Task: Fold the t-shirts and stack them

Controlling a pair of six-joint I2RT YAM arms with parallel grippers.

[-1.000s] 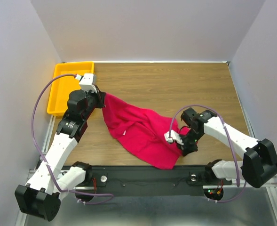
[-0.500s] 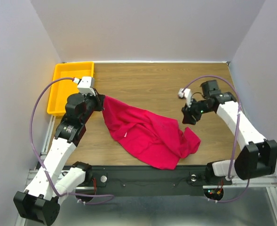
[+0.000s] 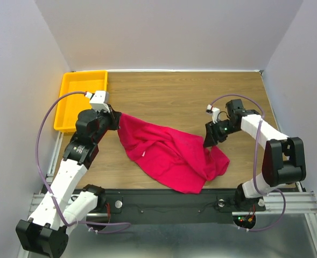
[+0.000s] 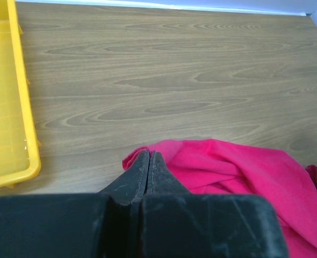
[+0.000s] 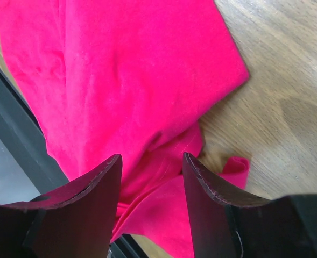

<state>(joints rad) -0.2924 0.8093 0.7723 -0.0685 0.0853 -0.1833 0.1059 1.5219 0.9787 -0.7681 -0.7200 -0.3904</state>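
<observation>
Red t-shirt (image 3: 166, 153) crumpled on the desk (image 3: 185, 97).
The left gripper (image 4: 149, 156) clamps the t-shirt's left corner; the right gripper (image 5: 151, 161) hovers over its right end, jaws apart.

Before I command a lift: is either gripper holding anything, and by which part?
Left gripper is shut on the crimson-red cotton t-shirt, pinching its far-left corner. Right gripper is open over the shirt's right end, holding nothing.

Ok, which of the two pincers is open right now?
The right pincer, its jaws spread apart above the red t-shirt. The left pincer is shut tight on the t-shirt's corner near the yellow tray.
</observation>
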